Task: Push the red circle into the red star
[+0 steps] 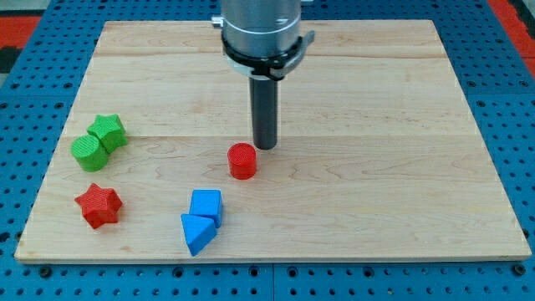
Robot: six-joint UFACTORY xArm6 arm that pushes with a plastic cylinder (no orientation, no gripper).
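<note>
The red circle [242,160] stands near the middle of the wooden board [401,201]. My tip [265,146] is just above and to the right of it, close to its edge; I cannot tell if they touch. The red star [99,205] lies at the lower left, well to the left of the red circle.
A green star [109,131] and a green circle [88,153] sit together at the left edge. A blue cube [206,205] and a blue triangle [196,233] lie below and left of the red circle. The arm body hides the yellow block at the top.
</note>
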